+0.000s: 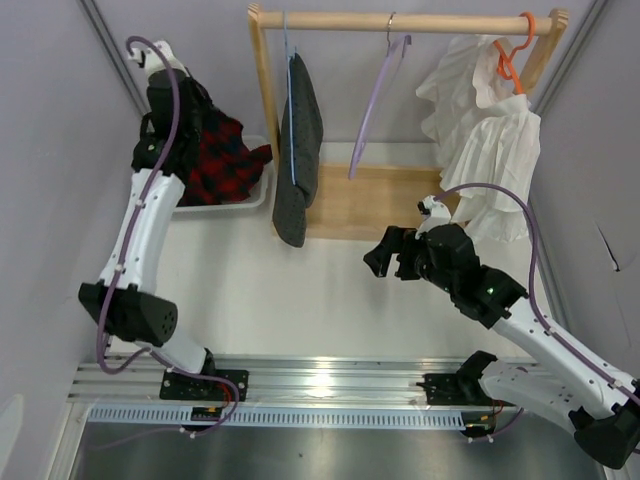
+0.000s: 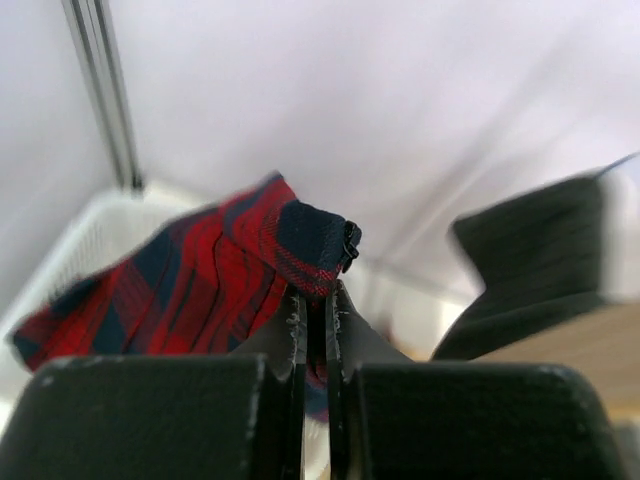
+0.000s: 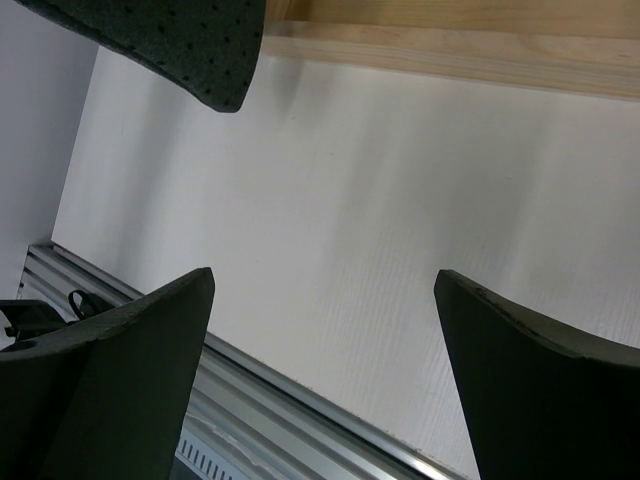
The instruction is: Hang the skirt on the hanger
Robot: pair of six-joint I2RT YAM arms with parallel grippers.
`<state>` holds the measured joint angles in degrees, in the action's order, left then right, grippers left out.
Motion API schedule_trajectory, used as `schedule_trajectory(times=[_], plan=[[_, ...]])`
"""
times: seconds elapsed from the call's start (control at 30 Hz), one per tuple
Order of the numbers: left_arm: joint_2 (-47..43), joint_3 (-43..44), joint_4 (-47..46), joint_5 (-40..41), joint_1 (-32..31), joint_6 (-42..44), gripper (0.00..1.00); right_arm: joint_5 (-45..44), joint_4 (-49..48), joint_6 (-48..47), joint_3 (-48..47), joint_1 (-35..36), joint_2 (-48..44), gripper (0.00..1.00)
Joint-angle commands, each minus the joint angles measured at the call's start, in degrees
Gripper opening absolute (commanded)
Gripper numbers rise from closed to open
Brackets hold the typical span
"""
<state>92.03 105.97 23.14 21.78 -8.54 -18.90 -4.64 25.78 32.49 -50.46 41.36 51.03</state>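
Note:
The red-and-navy plaid skirt [image 1: 222, 160] hangs from my left gripper [image 1: 185, 95], lifted above the white basket [image 1: 255, 195] at the back left. In the left wrist view the skirt [image 2: 200, 275] is pinched at its waistband between the shut jaws of the left gripper [image 2: 317, 300]. The lilac hanger [image 1: 375, 105] hangs empty by its silver hook on the wooden rail [image 1: 400, 22], well to the right of the skirt. My right gripper [image 1: 385, 258] is open and empty above the table, below the hanger; it also shows in the right wrist view [image 3: 325, 285].
A dark grey speckled garment [image 1: 296, 150] hangs on a light blue hanger between skirt and lilac hanger; it also shows in the right wrist view [image 3: 180, 45]. A white ruffled garment [image 1: 485, 150] hangs on an orange hanger [image 1: 510, 55] at the right. The rack's wooden base [image 1: 375, 205] lies beneath.

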Motion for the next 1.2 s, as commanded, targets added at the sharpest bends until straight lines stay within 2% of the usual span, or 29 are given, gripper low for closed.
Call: schedule_trajectory(times=[0.0, 0.23, 0.5, 0.77, 1.0, 1.17], plan=[[-9.8, 0.1, -17.0, -3.0, -1.0, 6.2, 0.0, 1.2, -2.1, -1.0, -0.6, -0.1, 0.7, 0.99], [-12.7, 11.1, -14.7, -6.7, -3.0, 10.9, 0.0, 1.1, -2.3, -1.2, -0.5, -0.1, 1.9, 0.99], [-21.2, 10.5, -11.2, -8.2, -5.3, 14.4, 0.0, 0.6, -2.2, -1.9, -0.5, -0.2, 2.9, 0.99], [-28.3, 11.1, -5.2, -23.8, -5.2, 11.3, 0.0, 0.6, -1.6, -2.3, -0.8, -0.2, 3.6, 0.99], [-31.9, 11.8, -5.2, -42.7, -5.2, 5.7, 0.0, 0.3, -0.9, -2.4, -1.0, -0.3, 3.6, 0.99], [-32.0, 13.7, -6.2, -51.6, -5.2, -0.6, 0.0, -0.7, 0.0, -2.5, -2.1, -0.4, 3.6, 0.99]])
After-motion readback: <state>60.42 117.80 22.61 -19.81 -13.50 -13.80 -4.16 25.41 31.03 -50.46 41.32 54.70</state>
